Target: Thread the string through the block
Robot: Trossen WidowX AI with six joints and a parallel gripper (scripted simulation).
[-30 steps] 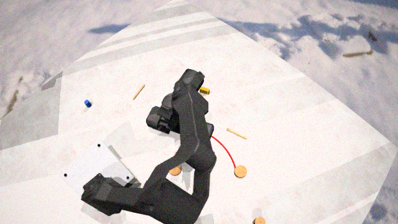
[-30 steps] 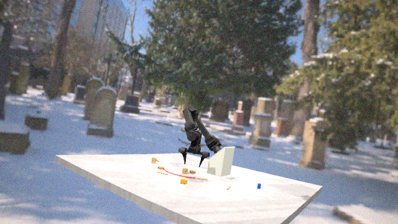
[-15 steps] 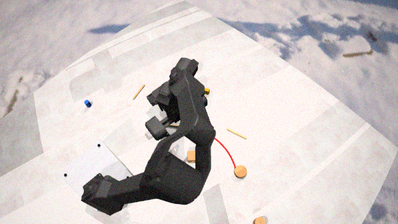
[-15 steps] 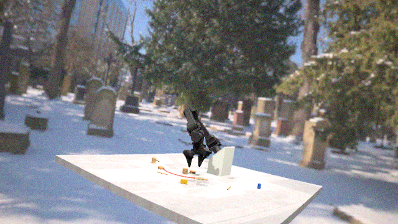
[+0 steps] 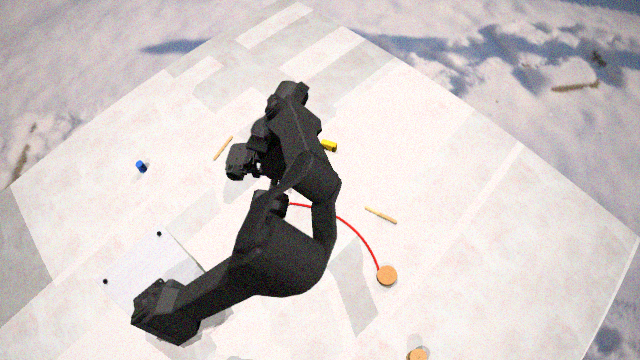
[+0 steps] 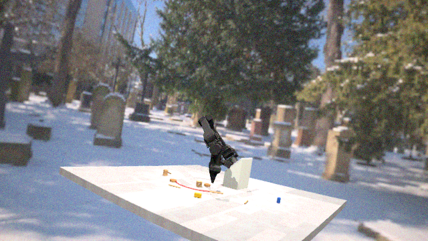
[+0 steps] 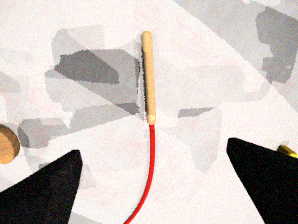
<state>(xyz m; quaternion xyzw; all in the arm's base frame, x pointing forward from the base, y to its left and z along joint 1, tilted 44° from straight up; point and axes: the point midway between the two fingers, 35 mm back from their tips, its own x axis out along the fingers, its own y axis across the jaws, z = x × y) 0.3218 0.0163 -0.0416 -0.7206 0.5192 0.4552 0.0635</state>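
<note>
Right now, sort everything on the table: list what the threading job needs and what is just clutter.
Job: stringed stick, red string, round button, holed block.
Clutter: loose stick, second loose stick, yellow block, blue cylinder, spare disc.
</note>
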